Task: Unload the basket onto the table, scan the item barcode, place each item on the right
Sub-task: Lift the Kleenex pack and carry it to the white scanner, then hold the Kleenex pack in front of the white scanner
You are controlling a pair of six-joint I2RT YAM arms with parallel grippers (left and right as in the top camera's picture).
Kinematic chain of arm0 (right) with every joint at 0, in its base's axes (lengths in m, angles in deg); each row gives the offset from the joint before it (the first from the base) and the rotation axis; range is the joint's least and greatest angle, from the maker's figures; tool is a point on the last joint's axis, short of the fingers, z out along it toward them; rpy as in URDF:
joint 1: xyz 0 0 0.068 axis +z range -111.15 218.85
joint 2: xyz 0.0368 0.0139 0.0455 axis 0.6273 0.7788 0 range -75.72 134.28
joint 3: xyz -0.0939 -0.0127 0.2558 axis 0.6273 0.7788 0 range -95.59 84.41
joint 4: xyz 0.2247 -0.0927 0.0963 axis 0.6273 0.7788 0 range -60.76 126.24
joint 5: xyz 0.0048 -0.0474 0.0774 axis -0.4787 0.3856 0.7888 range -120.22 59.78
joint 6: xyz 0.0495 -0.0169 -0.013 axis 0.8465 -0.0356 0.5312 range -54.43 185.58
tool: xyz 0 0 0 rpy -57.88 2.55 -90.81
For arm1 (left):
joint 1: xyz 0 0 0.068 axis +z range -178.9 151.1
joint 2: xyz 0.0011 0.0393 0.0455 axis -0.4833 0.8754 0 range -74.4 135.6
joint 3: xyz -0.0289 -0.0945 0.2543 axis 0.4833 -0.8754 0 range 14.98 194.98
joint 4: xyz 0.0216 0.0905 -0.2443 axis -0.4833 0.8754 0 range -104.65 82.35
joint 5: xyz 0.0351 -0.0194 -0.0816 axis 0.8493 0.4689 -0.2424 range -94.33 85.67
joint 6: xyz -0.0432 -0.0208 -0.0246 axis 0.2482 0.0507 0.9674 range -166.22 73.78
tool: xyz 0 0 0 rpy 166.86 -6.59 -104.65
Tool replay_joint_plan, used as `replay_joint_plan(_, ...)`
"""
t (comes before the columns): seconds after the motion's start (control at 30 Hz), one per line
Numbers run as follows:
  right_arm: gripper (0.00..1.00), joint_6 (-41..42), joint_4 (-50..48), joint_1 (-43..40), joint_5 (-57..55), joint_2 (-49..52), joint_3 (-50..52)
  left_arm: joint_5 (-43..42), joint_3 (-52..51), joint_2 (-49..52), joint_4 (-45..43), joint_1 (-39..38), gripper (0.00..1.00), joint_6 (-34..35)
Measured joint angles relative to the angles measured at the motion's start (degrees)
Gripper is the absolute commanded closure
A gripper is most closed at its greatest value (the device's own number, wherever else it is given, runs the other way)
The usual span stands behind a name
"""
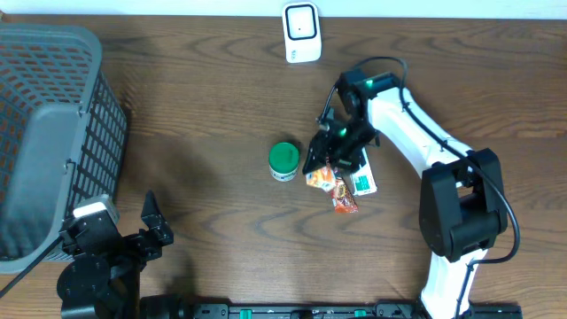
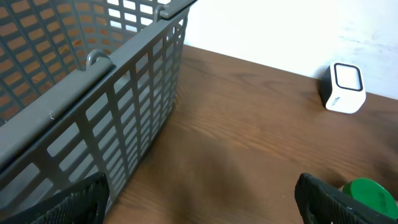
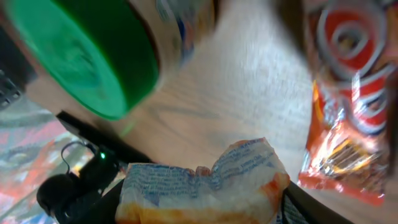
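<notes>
Two fingers of the right gripper (image 3: 200,208) clamp a crinkled snack packet (image 3: 205,177), white with blue print and an orange lower edge, mid-table beside a green-lidded jar (image 3: 81,56). Print blurred, barcode not made out, packet bottom cut off. Left gripper (image 2: 202,186) spread wide by the basket (image 2: 93,93).

the small packet (image 3: 205,183), blue-and-white print over an orange edge, is crumpled and pinched between the fingers of my right tool (image 3: 202,208). a shiny orange snack packet (image 1: 343,198) lies flat on the counter just beside it, and a white-and-green packet (image 1: 362,182) lies touching that one. the green-lidded jar (image 1: 283,161) stands upright nearby to their left. the white scanner (image 1: 301,33) stands at the counter's far edge, well apart.
</notes>
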Motion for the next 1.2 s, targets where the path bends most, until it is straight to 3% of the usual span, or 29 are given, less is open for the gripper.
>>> replay_joint_plan(0.2,0.44,0.2,-1.2,-1.5,-6.8,0.0,-7.9,0.0,0.0,0.0,0.0,0.0,0.04,0.0)
replay_joint_plan(0.37,0.45,0.4,-7.8,-1.5,-12.2,0.0,-14.1,0.0,0.0,0.0,0.0,0.0,0.04,0.0)
replay_joint_plan(0.8,0.48,0.8,-43.6,-1.4,-27.9,3.5,-14.9,0.0,0.0,0.0,0.0,0.0,0.04,0.0)
replay_joint_plan(1.2,0.45,1.0,-77.8,-0.8,-32.9,17.2,-15.1,0.0,0.0,0.1,0.1,0.0,0.04,0.0)
